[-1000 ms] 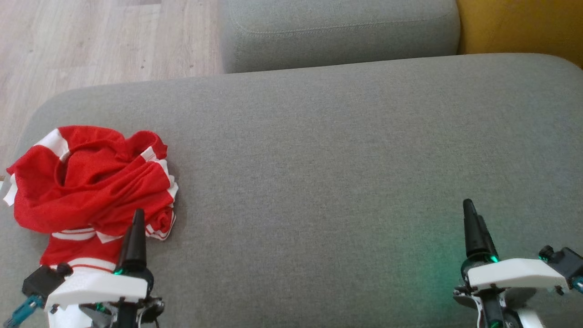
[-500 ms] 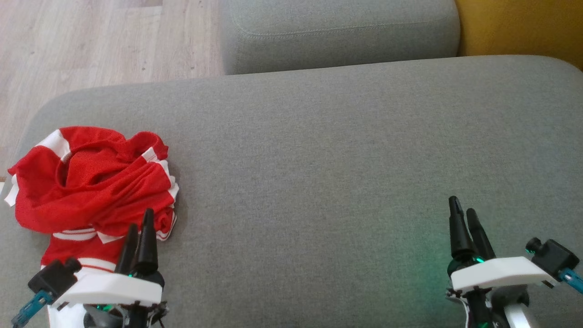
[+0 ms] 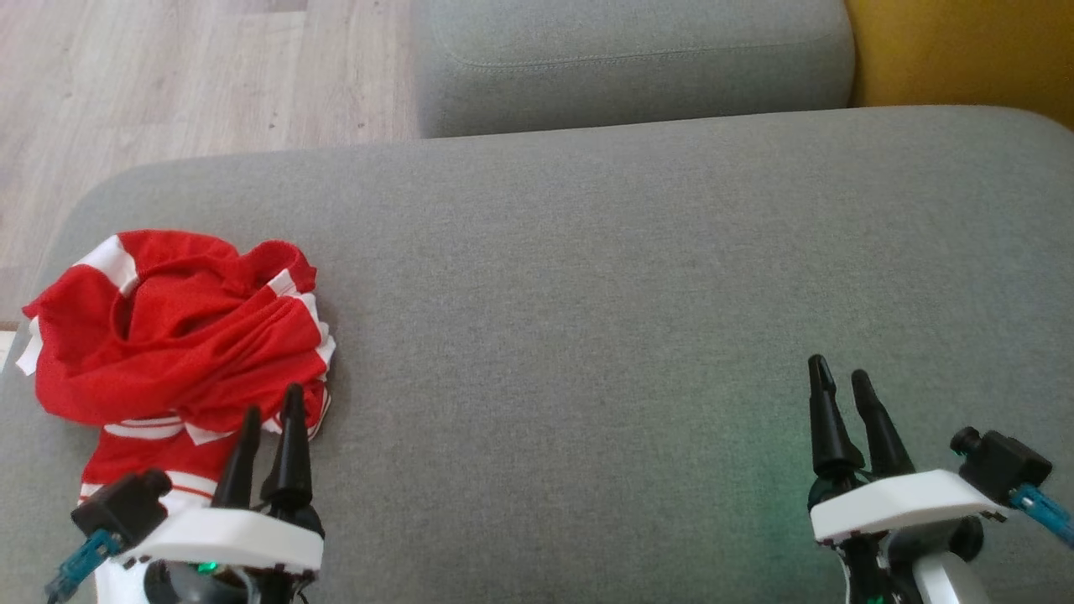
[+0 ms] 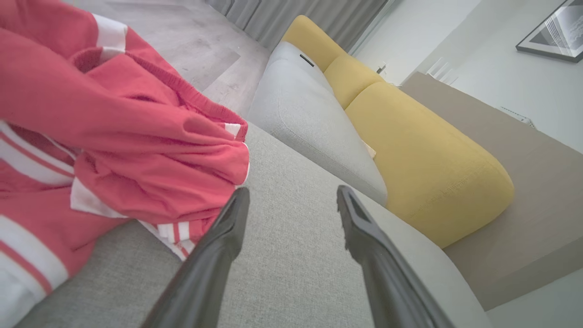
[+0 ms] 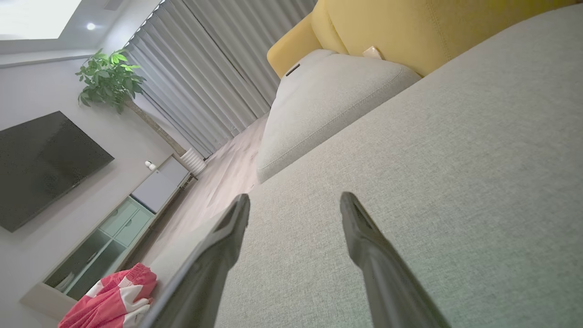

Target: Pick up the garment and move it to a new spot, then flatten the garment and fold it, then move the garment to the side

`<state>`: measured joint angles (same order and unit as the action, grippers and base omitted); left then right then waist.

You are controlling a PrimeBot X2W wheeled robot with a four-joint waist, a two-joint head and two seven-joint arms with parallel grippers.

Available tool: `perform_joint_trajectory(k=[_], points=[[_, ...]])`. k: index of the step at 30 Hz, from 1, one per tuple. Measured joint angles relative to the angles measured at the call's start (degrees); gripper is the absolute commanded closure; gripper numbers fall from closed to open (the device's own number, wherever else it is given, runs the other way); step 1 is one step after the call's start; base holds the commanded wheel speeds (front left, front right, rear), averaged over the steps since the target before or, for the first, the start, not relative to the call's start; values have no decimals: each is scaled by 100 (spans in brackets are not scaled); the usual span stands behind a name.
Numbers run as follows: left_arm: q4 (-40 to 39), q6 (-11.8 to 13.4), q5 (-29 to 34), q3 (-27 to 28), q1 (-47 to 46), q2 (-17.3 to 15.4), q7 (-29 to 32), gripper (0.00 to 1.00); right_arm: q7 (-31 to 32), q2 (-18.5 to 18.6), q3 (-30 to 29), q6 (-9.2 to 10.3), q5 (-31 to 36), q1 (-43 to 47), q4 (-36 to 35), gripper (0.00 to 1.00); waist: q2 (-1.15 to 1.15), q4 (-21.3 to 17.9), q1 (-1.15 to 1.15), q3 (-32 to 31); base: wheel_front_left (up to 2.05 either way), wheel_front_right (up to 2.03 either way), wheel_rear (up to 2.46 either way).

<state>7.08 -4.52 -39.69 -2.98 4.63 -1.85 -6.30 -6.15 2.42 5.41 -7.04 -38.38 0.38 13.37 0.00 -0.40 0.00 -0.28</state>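
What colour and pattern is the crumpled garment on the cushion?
The garment is red with white stripes, clearest in the head view.

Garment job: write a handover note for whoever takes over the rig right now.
Left gripper: open, empty, by the garment's near right edge.
Right gripper: open, empty, over bare cushion.
Garment: crumpled at the cushion's left end.
Done: nothing yet.
Left: grasp it, move it, flatten, fold, set aside.

The garment (image 3: 168, 352) has its near end hidden behind the left gripper (image 3: 272, 401); the left wrist view crops much of it.
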Motion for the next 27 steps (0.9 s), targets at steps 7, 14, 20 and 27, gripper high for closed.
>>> perform_joint_trajectory(k=[7,14,20,27], points=[[-86,25,580,-58,7,-3,-96,0,-104,-1,-14,0,447,1,-37,0,0,40,0,-34,0,0,0],[-160,88,1115,-172,57,-8,-222,0,-227,-1,99,0,928,1,-70,0,0,18,0,-41,0,0,0],[-205,102,1563,-181,126,-11,-338,0,-325,-1,196,0,1344,1,-135,0,0,-1,0,-47,0,0,0],[-265,109,2070,-199,127,-13,-445,0,-448,-1,301,0,1852,1,-162,0,0,-14,0,-83,0,0,0]])
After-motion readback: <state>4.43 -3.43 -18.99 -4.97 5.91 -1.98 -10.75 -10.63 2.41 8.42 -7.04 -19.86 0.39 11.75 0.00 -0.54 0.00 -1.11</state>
